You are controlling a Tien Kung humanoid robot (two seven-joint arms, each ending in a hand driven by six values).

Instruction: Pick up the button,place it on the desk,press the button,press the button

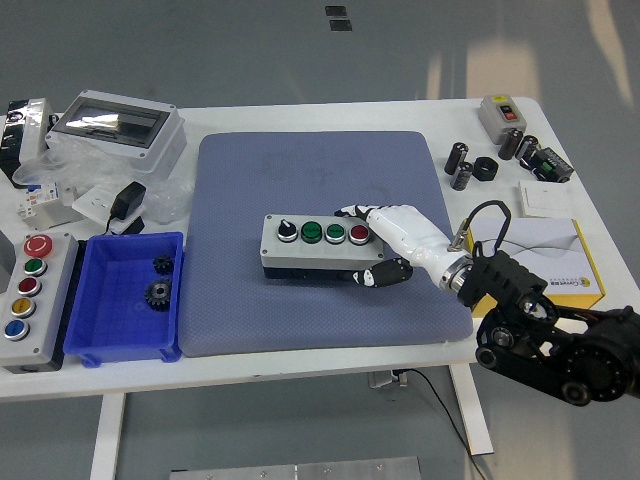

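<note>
**Button box down on the mat, pressing not yet begun**

Placement looks close to finished. The grey button box (318, 247) lies flat and level on the blue mat (250, 300), near the mat's middle and a little toward the near edge, with its row of four controls facing up: a black knob at the left, two green buttons, and a red button at the right end. The right hand (385, 245) comes in from the right and is closed around the box's right end, white fingers (362, 213) over the far side beside the red button and dark fingertips wrapped along the near side. Whether the box's weight rests fully on the mat cannot be told, but no gap shows beneath it.

Judging from this, the pick-up is done and the set-down is nearly so; letting go of the box comes next, followed by both button presses, none of which appears started. The left arm is out of sight.
</note>
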